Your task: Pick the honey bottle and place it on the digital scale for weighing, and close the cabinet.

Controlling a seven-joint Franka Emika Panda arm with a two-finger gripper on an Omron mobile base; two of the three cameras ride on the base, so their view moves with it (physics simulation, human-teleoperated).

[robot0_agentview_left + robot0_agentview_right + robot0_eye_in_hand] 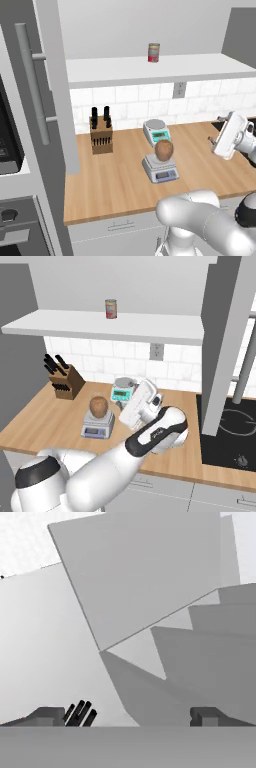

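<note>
The squat amber-brown honey bottle [164,149] already sits on the small light-grey digital scale [161,170] mid-bench, so only the wide light-grey wall cabinet [56,90], doors open, remains, while the empty fingers [47,716] stand well apart

My two base cameras flank the digital scale [160,170] from the front, sharing its counter; my hand camera apparently faces grey cabinet panels closely.
</note>
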